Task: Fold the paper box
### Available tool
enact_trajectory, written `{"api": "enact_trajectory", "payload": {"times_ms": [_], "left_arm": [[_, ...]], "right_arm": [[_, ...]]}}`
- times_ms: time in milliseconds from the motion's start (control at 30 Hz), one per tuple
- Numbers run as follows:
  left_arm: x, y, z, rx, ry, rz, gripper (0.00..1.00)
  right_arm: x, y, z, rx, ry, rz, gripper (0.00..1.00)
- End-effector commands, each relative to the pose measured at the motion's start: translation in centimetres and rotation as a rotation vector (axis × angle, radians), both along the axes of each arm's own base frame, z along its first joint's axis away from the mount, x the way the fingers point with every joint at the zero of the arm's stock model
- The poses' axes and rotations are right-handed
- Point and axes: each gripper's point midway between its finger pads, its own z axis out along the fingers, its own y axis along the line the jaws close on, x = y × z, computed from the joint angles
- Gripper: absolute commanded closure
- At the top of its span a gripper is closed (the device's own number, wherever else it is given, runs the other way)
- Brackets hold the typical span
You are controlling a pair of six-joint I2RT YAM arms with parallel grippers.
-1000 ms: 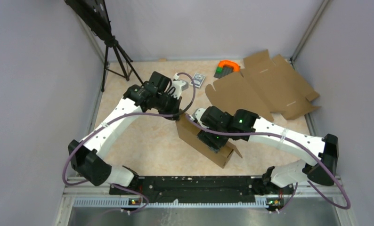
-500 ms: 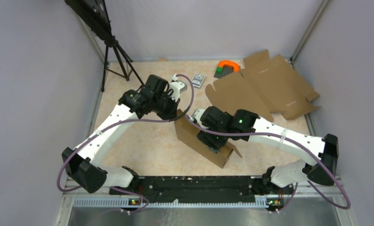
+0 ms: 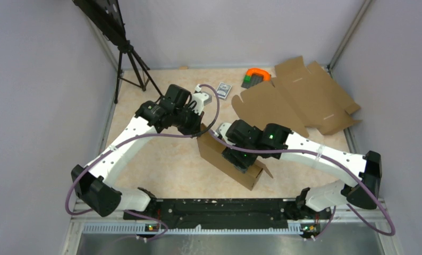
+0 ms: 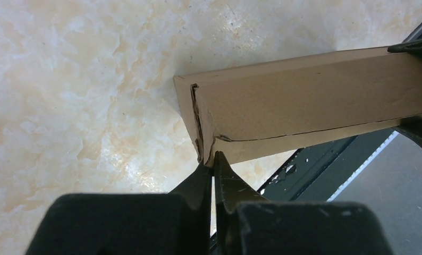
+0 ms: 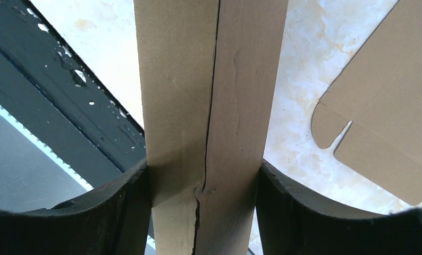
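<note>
Located the paper box (image 3: 219, 156) near the middle of the worktop (image 3: 166, 159), lying on a diagonal from far-left to near-right, folded into a long shallow closed form with a small flap sticking out at its near-right end. Gripped across its width by the right gripper (image 3: 239, 158); in the right wrist view, one dark finger (image 5: 129, 202) pressed against each long side, with brown cardboard (image 5: 177, 79) filling the gap between them. Noted a lengthwise seam down the middle of that face, slightly parted and a little ragged close to the fingers. Found the left gripper (image 3: 201, 127) at the box's far-left end, jaws pressed together and pinching the cardboard edge; in the left wrist view, closed tips (image 4: 213, 170) touching the lower corner of the box (image 4: 315, 101), where the cardboard looks creased and split along the edge. Beyond, toward the far-right corner of the worktop, a second brown cardboard blank (image 3: 299, 101) spread flat, well apart from the box. Also recorded a small grey card pack (image 3: 224, 90) near the far edge, an orange-and-green object (image 3: 256, 75) just beside the flat blank, and a black tripod (image 3: 130, 64) in the far-left corner.
</note>
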Motion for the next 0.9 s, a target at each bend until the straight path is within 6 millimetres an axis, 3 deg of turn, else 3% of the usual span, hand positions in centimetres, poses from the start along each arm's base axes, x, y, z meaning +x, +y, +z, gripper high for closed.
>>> {"api": "enact_trajectory", "payload": {"times_ms": [0,167,500,867], "left_arm": [[0.5,-0.1,0.1,0.001,-0.019,0.012,1.00],[1.1,0.3,0.7,0.007,-0.063,0.034,1.00],[-0.1,-0.9,0.1,-0.044,0.005,-0.012,1.00],[0.8,0.4,-0.1,0.010,-0.033,0.053,1.00]], "right_arm": [[-0.5,0.0,-0.4,-0.016,0.017,0.013,0.42],[-0.6,-0.1,-0.6,-0.019,0.024,0.018,0.42],[-0.6,-0.1,-0.6,-0.020,0.025,0.017,0.42],[-0.7,0.0,-0.6,-0.017,0.029,0.020,0.42]]}}
